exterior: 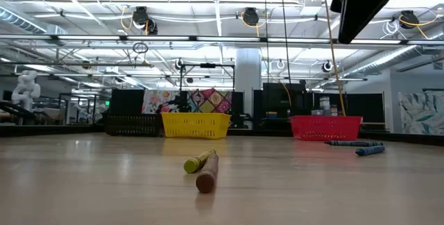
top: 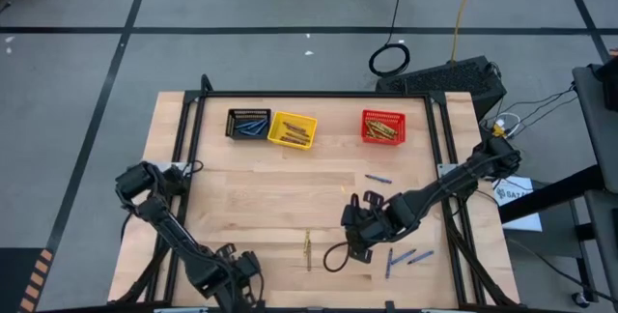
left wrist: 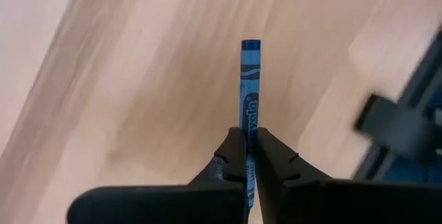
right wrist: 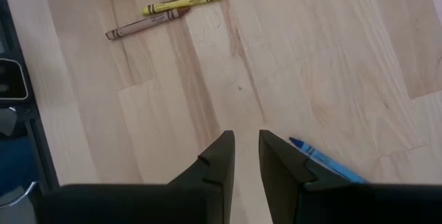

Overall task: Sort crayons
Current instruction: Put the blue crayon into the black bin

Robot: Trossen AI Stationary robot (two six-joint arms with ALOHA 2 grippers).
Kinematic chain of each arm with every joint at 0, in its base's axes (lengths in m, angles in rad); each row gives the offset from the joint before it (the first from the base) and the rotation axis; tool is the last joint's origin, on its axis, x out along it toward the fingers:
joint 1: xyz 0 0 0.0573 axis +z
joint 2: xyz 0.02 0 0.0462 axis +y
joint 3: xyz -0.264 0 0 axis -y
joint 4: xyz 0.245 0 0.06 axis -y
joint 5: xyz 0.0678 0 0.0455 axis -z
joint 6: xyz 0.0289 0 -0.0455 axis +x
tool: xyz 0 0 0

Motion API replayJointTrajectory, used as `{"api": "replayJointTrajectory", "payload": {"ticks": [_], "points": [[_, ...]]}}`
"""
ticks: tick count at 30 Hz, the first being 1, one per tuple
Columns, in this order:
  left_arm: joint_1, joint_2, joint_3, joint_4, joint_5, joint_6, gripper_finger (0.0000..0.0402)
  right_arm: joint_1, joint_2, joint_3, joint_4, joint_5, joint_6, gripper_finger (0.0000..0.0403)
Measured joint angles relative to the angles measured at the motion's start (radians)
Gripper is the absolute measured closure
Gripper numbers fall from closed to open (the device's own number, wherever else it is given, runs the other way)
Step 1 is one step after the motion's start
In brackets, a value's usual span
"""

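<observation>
My left gripper [left wrist: 247,156] is shut on a blue crayon [left wrist: 250,79] near the table's near edge, left of centre [top: 238,276]. My right gripper [right wrist: 246,148] hangs open over the wood right of centre [top: 357,236], with nothing between its fingers. A blue crayon [right wrist: 324,162] lies just beside it. A yellow crayon [right wrist: 185,3] and a brown crayon [right wrist: 141,25] lie side by side on the table [top: 308,248], also seen close up in the low view [exterior: 198,161] [exterior: 207,176]. Other blue crayons [top: 378,179] [top: 406,257] lie flat at the right. My left gripper pinches the blue crayon's paper-wrapped shaft [left wrist: 249,135] between its two fingers, which come from above, pointing steeply down. One end of the crayon [left wrist: 251,45] sticks out well past the fingers; the other end is hidden behind them. Whether it touches the wood I cannot tell.
Three mesh baskets stand in a row along the far edge: black [top: 248,124] with blue crayons, yellow [top: 293,129] with brown ones, and red [top: 383,127] with yellowish ones. Bare wood lies between the baskets and the grippers. A dark frame rail [top: 183,158] runs along the table's sides.
</observation>
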Motion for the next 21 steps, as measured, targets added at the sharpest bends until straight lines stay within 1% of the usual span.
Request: {"api": "replayJointTrajectory", "payload": {"ticks": [4, 10, 15, 21], "points": [[0.016, -0.034, 0.0, -0.091, 0.003, 0.009, 0.0401, 0.006, 0.0, 0.0, 0.0, 0.0, 0.0, 0.0348], [0.089, -0.082, 0.001, -0.23, -0.027, 0.068, 0.0401, 0.006, 0.0, 0.0, 0.0, 0.001, 0.0, 0.0348], [0.19, -0.121, 0.002, -0.277, -0.065, 0.193, 0.0401, 0.006, 0.0, 0.0, 0.0, 0.003, -0.028, 0.0348], [0.303, -0.161, 0.002, -0.275, -0.066, 0.345, 0.0401, 0.006, 0.0, 0.0, -0.003, 0.005, -0.057, 0.0348]]}}
